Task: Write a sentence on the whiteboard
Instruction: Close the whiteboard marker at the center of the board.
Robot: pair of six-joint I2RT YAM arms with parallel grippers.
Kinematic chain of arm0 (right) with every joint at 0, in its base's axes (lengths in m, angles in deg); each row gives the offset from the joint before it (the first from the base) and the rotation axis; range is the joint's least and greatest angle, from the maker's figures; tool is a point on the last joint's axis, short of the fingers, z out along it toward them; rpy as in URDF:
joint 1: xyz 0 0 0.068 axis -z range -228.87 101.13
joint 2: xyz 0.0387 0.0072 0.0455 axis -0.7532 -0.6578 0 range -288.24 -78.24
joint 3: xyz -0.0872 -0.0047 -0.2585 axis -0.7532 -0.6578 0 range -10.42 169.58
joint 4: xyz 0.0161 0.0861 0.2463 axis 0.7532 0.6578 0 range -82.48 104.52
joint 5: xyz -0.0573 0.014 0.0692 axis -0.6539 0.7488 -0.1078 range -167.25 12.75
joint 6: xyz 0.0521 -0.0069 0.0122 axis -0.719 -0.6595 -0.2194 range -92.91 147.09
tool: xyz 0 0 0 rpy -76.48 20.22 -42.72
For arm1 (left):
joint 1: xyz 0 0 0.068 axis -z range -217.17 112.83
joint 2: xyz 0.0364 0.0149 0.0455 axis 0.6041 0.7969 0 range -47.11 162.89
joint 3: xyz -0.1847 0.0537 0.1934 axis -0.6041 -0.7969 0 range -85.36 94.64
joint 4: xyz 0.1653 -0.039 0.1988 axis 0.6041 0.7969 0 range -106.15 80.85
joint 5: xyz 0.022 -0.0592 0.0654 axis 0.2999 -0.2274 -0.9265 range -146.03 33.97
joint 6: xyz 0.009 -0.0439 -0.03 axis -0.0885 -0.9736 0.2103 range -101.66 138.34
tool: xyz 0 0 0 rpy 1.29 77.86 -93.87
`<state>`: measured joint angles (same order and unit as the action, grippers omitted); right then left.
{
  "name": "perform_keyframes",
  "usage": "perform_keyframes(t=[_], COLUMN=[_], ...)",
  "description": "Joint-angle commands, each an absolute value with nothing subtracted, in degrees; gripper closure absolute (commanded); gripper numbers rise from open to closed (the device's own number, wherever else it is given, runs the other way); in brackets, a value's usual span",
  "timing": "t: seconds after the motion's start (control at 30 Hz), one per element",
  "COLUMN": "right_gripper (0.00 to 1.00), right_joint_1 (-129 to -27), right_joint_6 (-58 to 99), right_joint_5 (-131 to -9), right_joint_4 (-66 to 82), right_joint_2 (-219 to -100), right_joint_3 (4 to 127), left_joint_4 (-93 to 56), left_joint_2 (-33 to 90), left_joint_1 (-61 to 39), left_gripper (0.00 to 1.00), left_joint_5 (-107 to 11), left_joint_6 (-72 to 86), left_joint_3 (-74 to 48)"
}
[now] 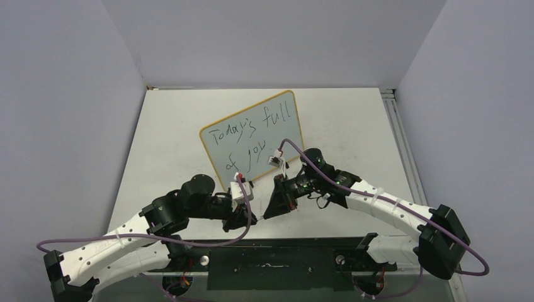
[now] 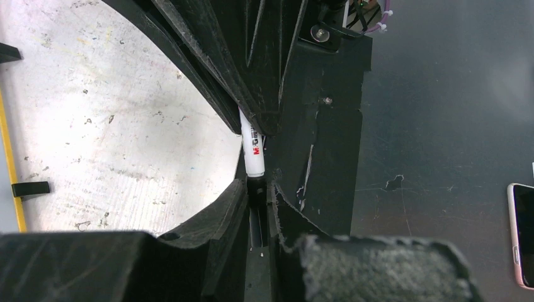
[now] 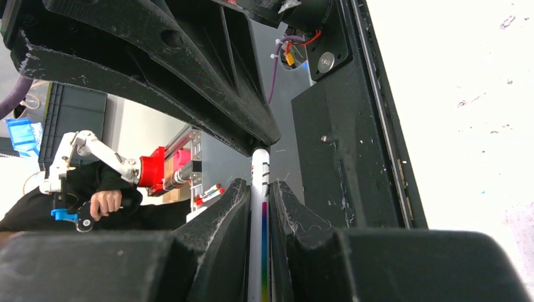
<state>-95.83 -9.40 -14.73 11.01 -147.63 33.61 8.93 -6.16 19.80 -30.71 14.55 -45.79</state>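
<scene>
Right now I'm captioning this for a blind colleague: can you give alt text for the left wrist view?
A white marker pen is gripped at both ends: the left end effector shut on its black lower end, the right end effector shut on its white barrel above. Behind lies the scuffed pale table, with the yellow frame of the whiteboard at far left.

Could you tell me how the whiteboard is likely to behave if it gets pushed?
The whiteboard would probably slide rather than tip if pushed, since it seems to lie flat on the table. Its thin frame suggests it is light and would shift easily. The smooth face may be slippery to grip.
</scene>
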Motion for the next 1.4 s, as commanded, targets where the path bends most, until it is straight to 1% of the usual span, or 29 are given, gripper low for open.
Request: perform_keyframes(t=[0.0, 0.07, 0.1, 0.13, 0.2, 0.4, 0.47, 0.6, 0.67, 0.77, 0.87, 0.93, 1.1, 1.27, 1.37], right_gripper=[0.95, 0.95, 0.95, 0.95, 0.95, 0.95, 0.95, 0.95, 0.95, 0.95, 0.95, 0.95, 0.95, 0.95, 0.95], right_joint_1=[-98.3, -98.0, -97.9, -97.7, -97.4, -96.4, -96.2, -94.9, -93.6, -91.1, -89.4, -88.8, -88.8, -88.9, -88.8], right_joint_6=[-7.0, -6.5, -6.5, -6.5, -6.3, -7.8, -8.3, -11.6, -13.8, -16.8, -20.0, -21.3, -22.8, -24.7, -27.0], right_joint_5=[-17.4, -18.1, -18.3, -18.5, -19.2, -20.9, -22.1, -27.1, -29.6, -33.1, -34.1, -34.0, -33.0, -33.2, -33.2], right_joint_4=[7.3, 9.2, 9.3, 9.3, 9.2, 5.4, 4.2, -1.4, -5.7, -11.5, -18.3, -22.0, -25.8, -29.8, -34.5], right_joint_2=[-146.6, -146.0, -145.7, -145.3, -144.6, -142.4, -141.4, -138.5, -136.1, -132.4, -129.8, -129.1, -129.2, -128.5, -129.0], right_joint_3=[34.6, 34.7, 34.6, 34.5, 34.2, 31.5, 30.5, 27.7, 26.0, 24.0, 21.6, 20.8, 21.0, 20.5, 19.4], left_joint_4=[-5.7, -3.1, -2.3, -1.5, -0.2, 0.4, -0.4, -2.1, -3.1, -5.6, -9.0, -10.9, -17.5, -20.6, -24.5], left_joint_2=[-5.1, -5.2, -5.5, -5.8, -6.2, -6.8, -7.1, -8.6, -9.2, -10.0, -11.3, -12.4, -13.2, -13.4, -13.0], left_joint_1=[20.0, 20.1, 20.1, 20.0, 20.0, 19.9, 19.9, 18.8, 17.5, 15.5, 14.6, 14.2, 12.6, 11.9, 11.5], left_gripper=[1.00, 1.00, 0.98, 0.92, 0.73, 0.33, 0.24, 0.14, 0.12, 0.11, 0.11, 0.09, 0.08, 0.08, 0.13], left_joint_5=[-31.0, -32.7, -33.4, -34.0, -35.2, -36.4, -37.4, -45.8, -50.5, -53.6, -55.5, -58.5, -58.1, -57.0, -55.3], left_joint_6=[15.9, 16.3, 16.5, 16.7, 16.7, 15.7, 14.5, 7.8, 1.7, -7.5, -14.1, -18.1, -25.5, -29.9, -32.6], left_joint_3=[-42.0, -41.3, -41.1, -40.8, -40.2, -39.0, -38.8, -38.6, -38.4, -39.0, -40.9, -42.7, -45.5, -47.3, -48.9])
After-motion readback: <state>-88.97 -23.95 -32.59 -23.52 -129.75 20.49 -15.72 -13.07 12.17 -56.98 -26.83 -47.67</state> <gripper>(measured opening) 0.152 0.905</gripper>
